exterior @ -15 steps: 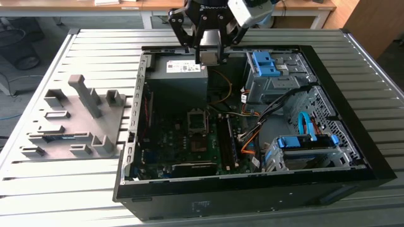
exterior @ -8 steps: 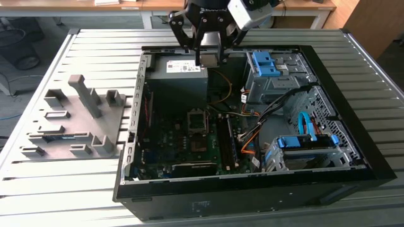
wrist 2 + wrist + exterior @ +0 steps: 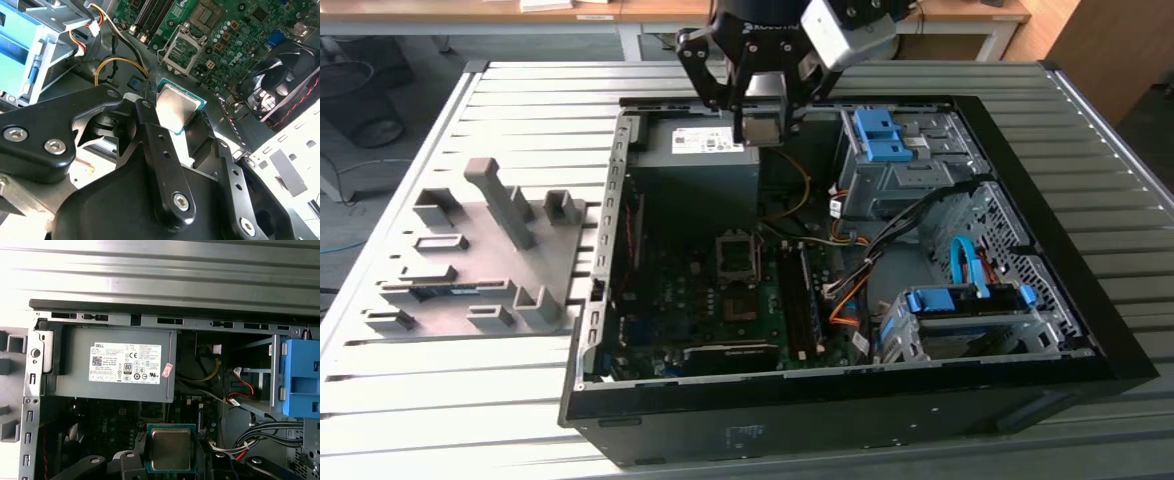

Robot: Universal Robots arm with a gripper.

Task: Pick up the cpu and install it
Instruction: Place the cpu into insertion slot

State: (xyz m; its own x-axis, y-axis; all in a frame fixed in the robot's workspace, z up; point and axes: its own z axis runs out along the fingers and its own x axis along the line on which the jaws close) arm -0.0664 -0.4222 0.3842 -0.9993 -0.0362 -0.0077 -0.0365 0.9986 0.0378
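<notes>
The cpu [image 3: 177, 106] is a small square chip with a silvery top and a green rim, and my gripper [image 3: 177, 120] is shut on it, one black finger [image 3: 150, 125] on each side. The first wrist view also has the cpu [image 3: 171, 448] between the fingers [image 3: 127, 462]. In the exterior view my gripper [image 3: 761, 122] hangs over the open computer case, above the grey power-supply box [image 3: 698, 165]. The open cpu socket [image 3: 736, 255] lies on the motherboard nearer the front, and the second wrist view has this socket [image 3: 186, 50] beyond the held chip.
Blue drive cages [image 3: 881, 135] and cable bundles [image 3: 894, 240] fill the case toward the exterior view's right. A black fan [image 3: 280, 80] sits near the socket. A grey fixture plate [image 3: 480, 250] with holders lies outside the case on the slatted table [image 3: 1094, 180].
</notes>
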